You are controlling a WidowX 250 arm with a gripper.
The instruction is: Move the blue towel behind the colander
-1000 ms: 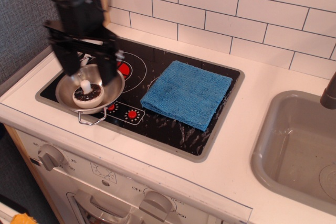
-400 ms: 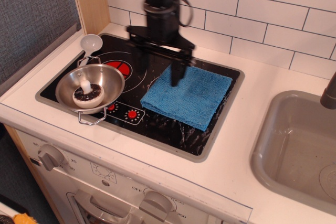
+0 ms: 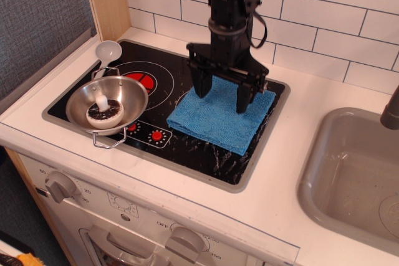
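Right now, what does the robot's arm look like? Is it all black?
Yes, nearly all black. The gripper has two long, flat black fingers on a wide crossbar. Above it the arm is blocky, with thin black cables looping around it. No markings show.

Arm vertical, gripper (image 3: 222, 96) pointing down, jaws spread wide.

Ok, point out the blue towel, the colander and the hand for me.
blue towel (image 3: 215, 123): observation.image view, on the cloth's bare front half.
colander (image 3: 128, 90): observation.image view, on the bare inner wall at right.
hand (image 3: 222, 96): observation.image view, midway between the open fingertips.
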